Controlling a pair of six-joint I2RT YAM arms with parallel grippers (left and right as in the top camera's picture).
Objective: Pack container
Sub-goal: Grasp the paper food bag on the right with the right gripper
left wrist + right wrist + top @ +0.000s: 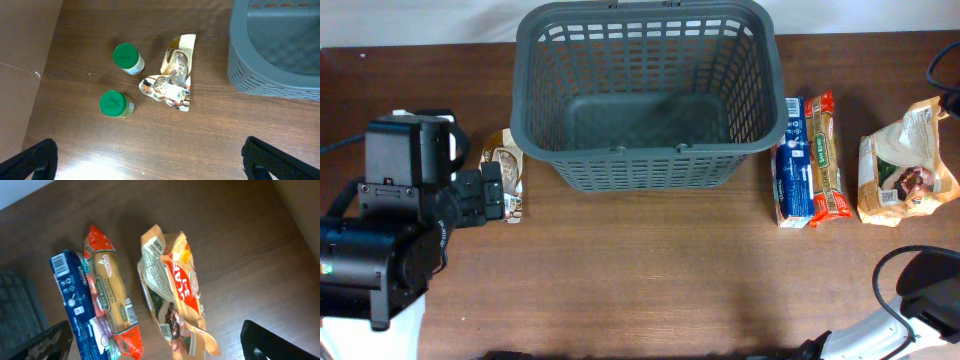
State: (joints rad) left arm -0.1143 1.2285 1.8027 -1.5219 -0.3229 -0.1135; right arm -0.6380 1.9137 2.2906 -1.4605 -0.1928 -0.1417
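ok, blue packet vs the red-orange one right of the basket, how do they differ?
The blue packet is blue with a barcode at one end; the red-orange packet has red ends and a tan middle. The blue packet lies nearer the basket, the red-orange packet on its outer side. Both are long, narrow, lying flat side by side.

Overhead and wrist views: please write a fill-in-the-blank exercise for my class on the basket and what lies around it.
1. The dark grey basket has ___ inside it.
2. The two small jars both have ___ lids.
3. The packet nearest the basket on the robot's right is coloured ___.
4. The left gripper holds nothing, and its fingers stand ___.

Missing words: nothing; green; blue; open.
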